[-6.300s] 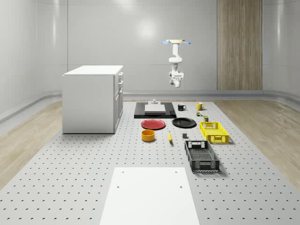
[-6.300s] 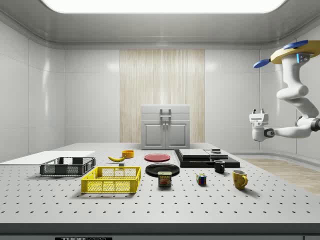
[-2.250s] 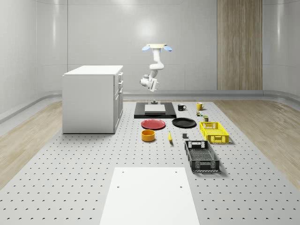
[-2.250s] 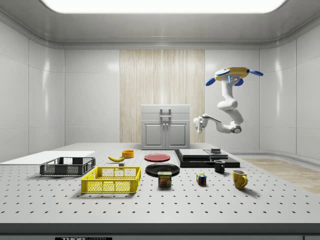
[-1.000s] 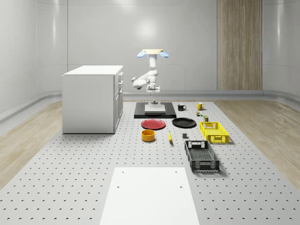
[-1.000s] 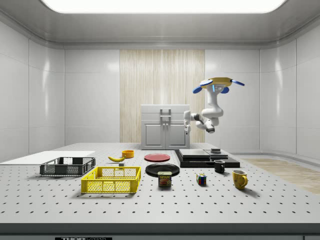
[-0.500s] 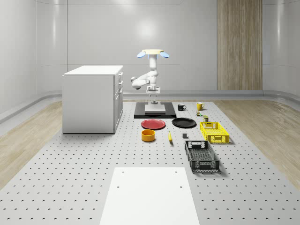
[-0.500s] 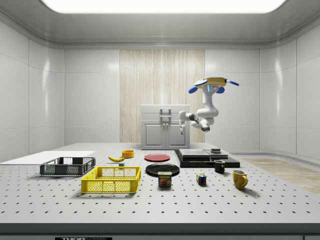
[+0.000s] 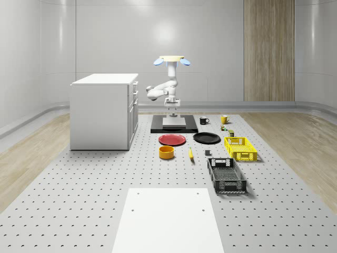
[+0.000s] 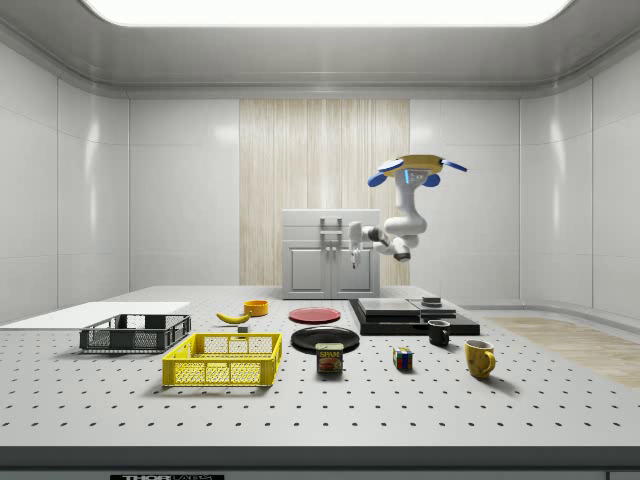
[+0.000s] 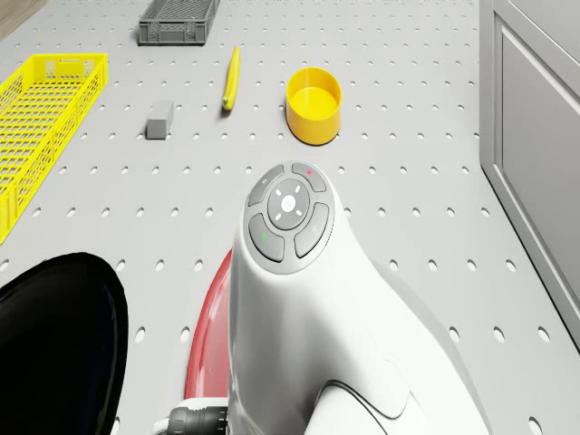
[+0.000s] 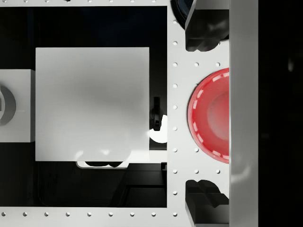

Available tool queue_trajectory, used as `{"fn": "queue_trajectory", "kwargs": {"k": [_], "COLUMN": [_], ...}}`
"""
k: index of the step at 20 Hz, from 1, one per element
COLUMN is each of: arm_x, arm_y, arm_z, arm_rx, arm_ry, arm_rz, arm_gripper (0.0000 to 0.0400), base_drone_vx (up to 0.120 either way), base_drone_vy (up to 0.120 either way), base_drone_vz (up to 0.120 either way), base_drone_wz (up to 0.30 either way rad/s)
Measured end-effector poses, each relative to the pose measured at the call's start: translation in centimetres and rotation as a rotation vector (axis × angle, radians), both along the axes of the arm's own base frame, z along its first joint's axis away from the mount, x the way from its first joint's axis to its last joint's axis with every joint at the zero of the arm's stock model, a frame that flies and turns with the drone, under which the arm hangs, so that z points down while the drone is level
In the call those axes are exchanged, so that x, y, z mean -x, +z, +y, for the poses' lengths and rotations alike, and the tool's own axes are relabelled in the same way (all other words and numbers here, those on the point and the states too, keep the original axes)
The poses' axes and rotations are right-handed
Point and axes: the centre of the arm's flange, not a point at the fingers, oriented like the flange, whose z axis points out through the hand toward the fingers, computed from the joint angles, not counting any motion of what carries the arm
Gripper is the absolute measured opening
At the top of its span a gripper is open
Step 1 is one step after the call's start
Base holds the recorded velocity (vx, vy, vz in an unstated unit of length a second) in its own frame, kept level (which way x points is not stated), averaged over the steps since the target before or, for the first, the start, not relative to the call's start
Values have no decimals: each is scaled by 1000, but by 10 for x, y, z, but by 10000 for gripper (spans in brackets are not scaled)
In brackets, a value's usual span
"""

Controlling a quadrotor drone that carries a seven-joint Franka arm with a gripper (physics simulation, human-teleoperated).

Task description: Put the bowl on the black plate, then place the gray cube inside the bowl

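claw (image 12: 207, 113): fingers wide apart, holding nothing | drone (image 9: 171, 59): hovering over black platform (image 9: 174, 126)

We saw bowl (image 9: 167, 152) as short yellow cylinder, upright, open side up, resting on perforated tabletop (image 9: 79, 184), well in from its edges. Black plate (image 9: 207, 138) lay flat, round and shallow, nearer tabletop's far edge than bowl, apart from it. Gray cube (image 11: 159, 119) showed as small gray block lying flat on tabletop beside banana, touching neither bowl nor plate. In drone view we noted bowl (image 11: 314, 105) hollow, nothing inside.
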Motion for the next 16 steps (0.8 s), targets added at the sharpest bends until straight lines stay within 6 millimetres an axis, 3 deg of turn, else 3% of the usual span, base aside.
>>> {"fn": "queue_trajectory", "kwargs": {"k": [14,16], "arm_x": [0,0], "arm_y": [0,0], "arm_z": [0,0], "arm_rx": [0,0], "arm_ry": [0,0], "arm_rz": [0,0], "arm_gripper": [400,400], "base_drone_vx": [120,120], "base_drone_vy": [0,0], "base_drone_vz": [0,-120], "base_drone_wz": [0,0]}}
